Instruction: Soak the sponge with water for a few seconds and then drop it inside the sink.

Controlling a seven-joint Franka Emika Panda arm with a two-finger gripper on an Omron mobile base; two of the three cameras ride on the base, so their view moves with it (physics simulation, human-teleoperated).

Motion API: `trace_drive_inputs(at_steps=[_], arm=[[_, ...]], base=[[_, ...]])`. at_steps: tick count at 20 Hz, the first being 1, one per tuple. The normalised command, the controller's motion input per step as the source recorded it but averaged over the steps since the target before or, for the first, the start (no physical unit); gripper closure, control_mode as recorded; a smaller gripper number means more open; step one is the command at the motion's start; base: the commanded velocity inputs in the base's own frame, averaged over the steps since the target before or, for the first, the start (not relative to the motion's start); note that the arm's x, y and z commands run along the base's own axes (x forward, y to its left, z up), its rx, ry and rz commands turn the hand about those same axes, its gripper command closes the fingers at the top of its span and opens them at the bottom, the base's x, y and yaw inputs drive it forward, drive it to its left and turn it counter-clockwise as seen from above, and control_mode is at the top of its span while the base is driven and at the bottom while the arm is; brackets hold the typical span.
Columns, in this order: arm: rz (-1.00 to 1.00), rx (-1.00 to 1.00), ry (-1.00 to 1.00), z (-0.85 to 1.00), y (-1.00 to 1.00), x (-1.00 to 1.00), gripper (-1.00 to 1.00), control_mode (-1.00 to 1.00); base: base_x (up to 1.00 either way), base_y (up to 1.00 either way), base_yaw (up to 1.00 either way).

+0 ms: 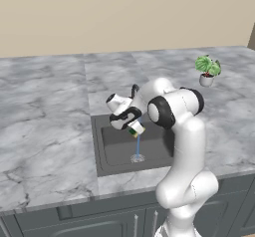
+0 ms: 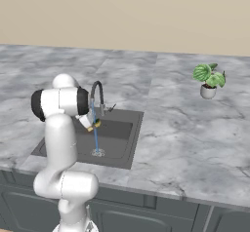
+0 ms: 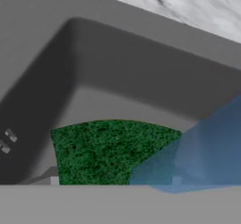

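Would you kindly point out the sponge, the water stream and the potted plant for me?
sponge [image 3: 108, 152], hand view, on its dark green top.
water stream [image 1: 138, 145], left base view, mid-length of the stream.
potted plant [image 2: 209, 76], right base view, on its leaves.

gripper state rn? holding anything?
Gripper: shut on the sponge, holding it over the sink in the water stream.

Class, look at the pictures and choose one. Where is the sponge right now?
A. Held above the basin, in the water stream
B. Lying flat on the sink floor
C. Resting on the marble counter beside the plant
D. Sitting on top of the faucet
A. The sponge is gripped over the sink, and the water runs down from it to the drain.
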Motion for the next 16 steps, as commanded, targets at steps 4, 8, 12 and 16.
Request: trace_drive_inputs(at_steps=[4, 8, 12, 16], arm=[[0.00, 0.00, 0.00, 0.00, 0.00, -0.19, 1.00, -1.00], [0.04, 0.00, 0.00, 0.00, 0.06, -0.34, 1.00, -1.00], [0.17, 0.00, 0.00, 0.11, 0.26, -0.39, 1.00, -1.00], [0.21, 0.00, 0.00, 0.19, 0.31, -0.41, 1.00, -1.00]], base=[[0.00, 0.00, 0.00], [0.00, 0.00, 0.00], [0.00, 0.00, 0.00], [0.00, 0.00, 0.00]])
